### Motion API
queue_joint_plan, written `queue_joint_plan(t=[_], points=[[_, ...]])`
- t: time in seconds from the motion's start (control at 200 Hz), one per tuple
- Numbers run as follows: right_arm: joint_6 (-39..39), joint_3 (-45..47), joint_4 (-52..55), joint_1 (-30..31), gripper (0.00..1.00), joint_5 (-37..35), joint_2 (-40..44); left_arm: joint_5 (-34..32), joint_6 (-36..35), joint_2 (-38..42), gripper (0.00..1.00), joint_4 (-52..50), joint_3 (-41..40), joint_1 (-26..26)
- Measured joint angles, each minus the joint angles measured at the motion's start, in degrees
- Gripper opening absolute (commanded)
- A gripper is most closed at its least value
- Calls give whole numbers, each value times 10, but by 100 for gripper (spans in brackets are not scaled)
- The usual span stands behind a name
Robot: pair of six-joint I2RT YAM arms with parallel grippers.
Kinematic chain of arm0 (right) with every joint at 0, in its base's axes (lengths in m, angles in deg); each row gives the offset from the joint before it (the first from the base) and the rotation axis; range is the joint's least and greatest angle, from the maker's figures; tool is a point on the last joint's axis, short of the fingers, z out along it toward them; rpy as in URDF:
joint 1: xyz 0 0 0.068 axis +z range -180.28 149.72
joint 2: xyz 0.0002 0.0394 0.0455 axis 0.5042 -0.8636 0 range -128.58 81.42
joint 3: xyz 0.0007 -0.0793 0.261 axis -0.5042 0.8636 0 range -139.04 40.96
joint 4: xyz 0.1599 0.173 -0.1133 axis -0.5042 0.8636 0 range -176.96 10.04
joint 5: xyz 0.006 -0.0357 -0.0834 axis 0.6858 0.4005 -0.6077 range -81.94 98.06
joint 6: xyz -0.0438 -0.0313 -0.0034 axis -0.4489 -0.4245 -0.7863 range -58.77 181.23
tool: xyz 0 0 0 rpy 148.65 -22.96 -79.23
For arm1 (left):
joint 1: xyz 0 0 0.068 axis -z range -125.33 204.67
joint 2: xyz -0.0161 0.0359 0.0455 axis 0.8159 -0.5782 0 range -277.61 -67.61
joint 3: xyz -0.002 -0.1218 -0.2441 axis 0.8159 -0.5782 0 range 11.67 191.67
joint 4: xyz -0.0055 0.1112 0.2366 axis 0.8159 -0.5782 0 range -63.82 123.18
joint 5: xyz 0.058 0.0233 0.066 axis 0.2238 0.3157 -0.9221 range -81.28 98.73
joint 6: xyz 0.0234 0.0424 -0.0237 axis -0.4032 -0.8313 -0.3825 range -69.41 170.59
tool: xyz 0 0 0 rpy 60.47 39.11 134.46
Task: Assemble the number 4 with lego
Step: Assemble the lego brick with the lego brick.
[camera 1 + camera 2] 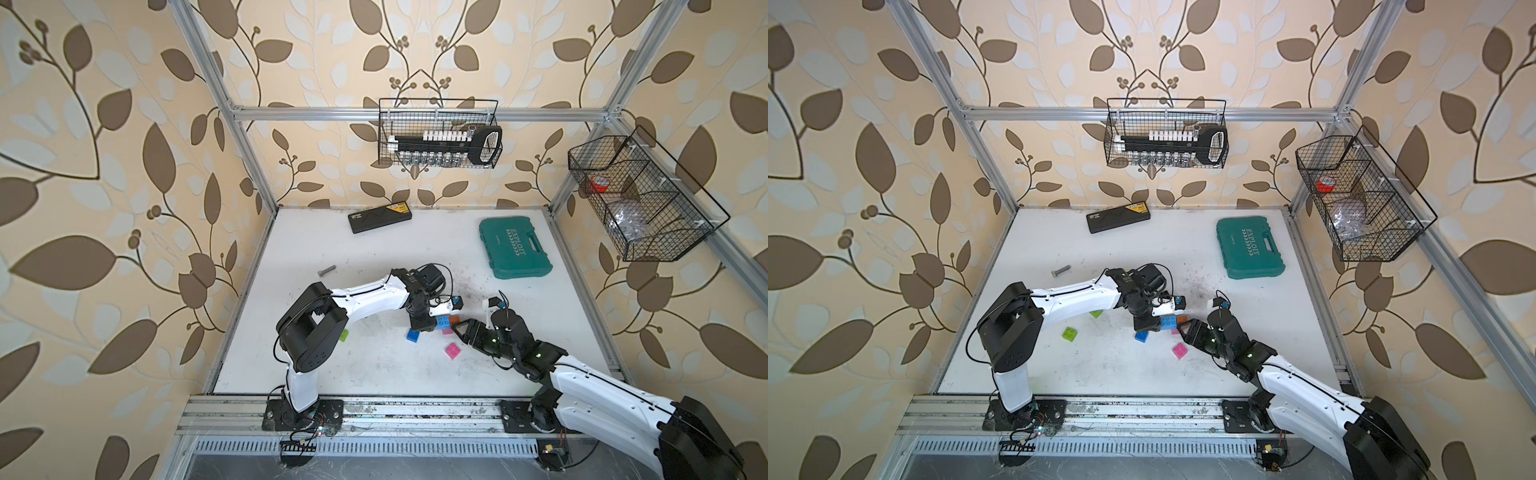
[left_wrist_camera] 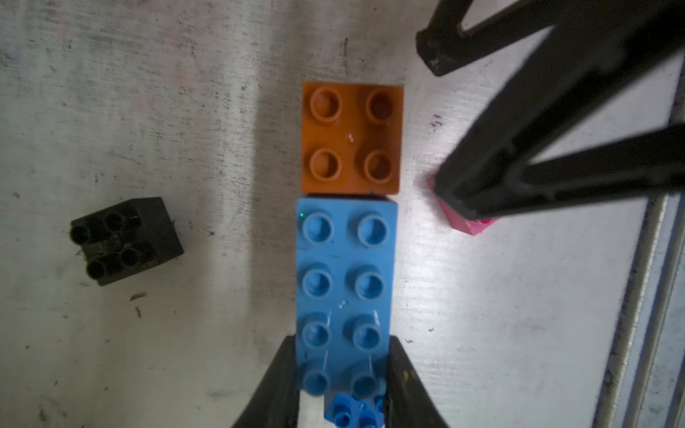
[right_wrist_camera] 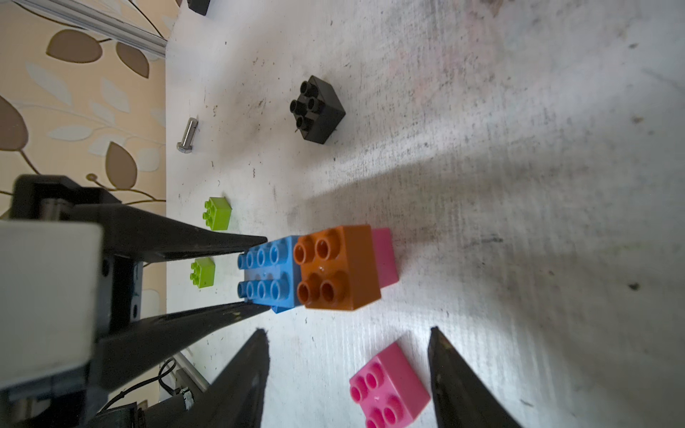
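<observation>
Two black fingers point(image 2: 281, 378) of the left claw point(image 2: 343, 339) pinch the long sides of the light blue brick point(image 2: 346, 266) at one end, pressed flat against it, with its studs facing the wrist camera. The brick's free end butts against the orange brick point(image 2: 351, 137), so the two form one straight row with their studded tops level. At the gripped end a dark blue brick point(image 2: 352, 411) peeks out past the light blue one and is mostly hidden. In the right wrist view a half-hidden pink brick point(image 3: 385, 255) shows against the orange brick; whether it carries the orange one cannot be told. The right claw point(image 3: 348, 331) stands spread and holds nothing, its tips just beside the row. A loose pink brick point(image 3: 389, 392) lies on the table, clear of its fingers, and only shows between them in the right wrist view. The black brick point(image 2: 126, 241) sits alone, apart from the row, on the side away from the right claw. Two lime green bricks point(image 1: 1069, 333) point(image 1: 1096, 313) lie well apart from the row, toward the left arm's side. All of this sits near the middle of the scuffed white table point(image 1: 374, 257). A steel bolt point(image 1: 327, 272) lies farther back, and the flat black box point(image 1: 380, 218) and the teal tool case point(image 1: 515, 247) rest near the rear edge.
</observation>
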Motion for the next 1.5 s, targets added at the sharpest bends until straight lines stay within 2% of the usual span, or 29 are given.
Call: queue_joint_plan(t=[0.345, 0.48, 0.91, 1.315, 1.5], points=[[0, -1, -20, 10, 62, -5, -29, -5, 0, 0, 0, -8, 2, 8], [-1, -2, -27, 15, 55, -12, -30, -5, -1, 0, 0, -12, 6, 10], [0, -7, -40, 20, 56, -21, -60, -10, -2, -3, 0, -20, 8, 12], [10, -18, -37, 26, 45, -28, -73, -33, -4, -12, 0, -27, 19, 20], [28, -18, -20, 30, 43, -39, -61, -35, -8, -13, 0, -32, 28, 23]])
